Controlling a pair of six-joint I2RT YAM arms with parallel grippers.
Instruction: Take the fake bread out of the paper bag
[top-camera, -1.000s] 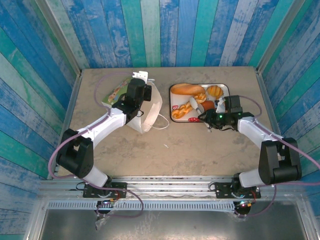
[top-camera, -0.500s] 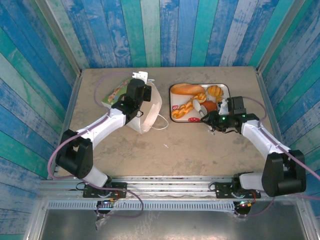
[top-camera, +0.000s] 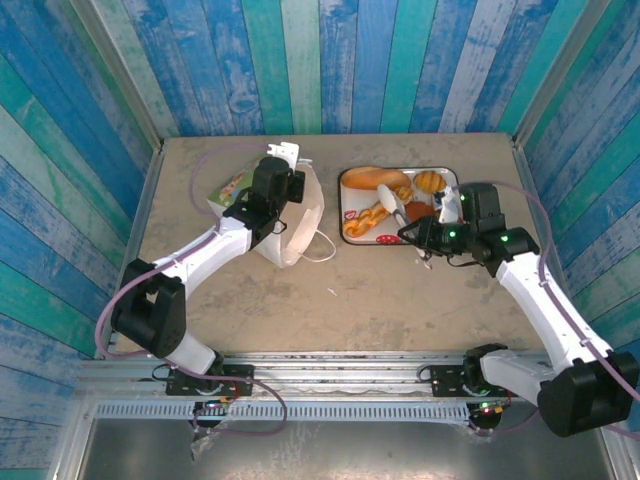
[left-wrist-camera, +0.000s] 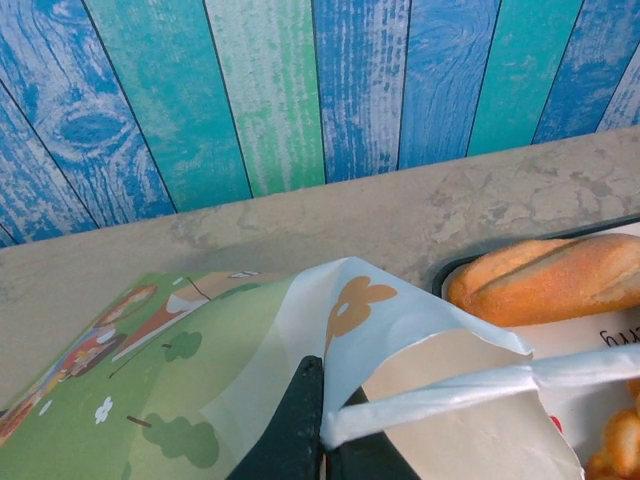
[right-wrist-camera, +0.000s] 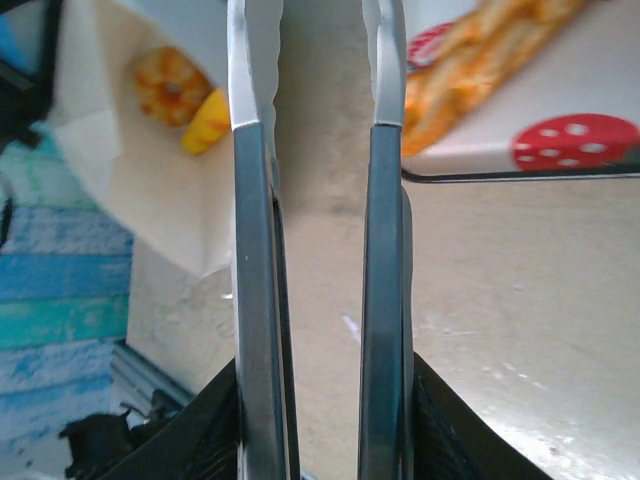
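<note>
Left fingers (left-wrist-camera: 300, 430) are clamped shut on the white rim and handle of the bag (top-camera: 300, 215), which sits on the left-middle part of the desk (top-camera: 400, 290), just beside the tray (top-camera: 345, 200). Right fingers (right-wrist-camera: 232, 420) are wrapped around the tongs (right-wrist-camera: 385, 250), pressing on the outside of both arms. The tong arms stand apart with nothing between them. In the right wrist view the bag's mouth faces the tongs, and there's a round bun (right-wrist-camera: 165, 85) inside with a yellow piece touching it, so some of the bread is in the bag. The rest is on the tray: a long roll (top-camera: 375, 178) at the far side, a round bun (top-camera: 430, 182) next to it, and a braid (top-camera: 365, 218) nearer the bag. From above, the tong tips hang over the middle of the tray.
</note>
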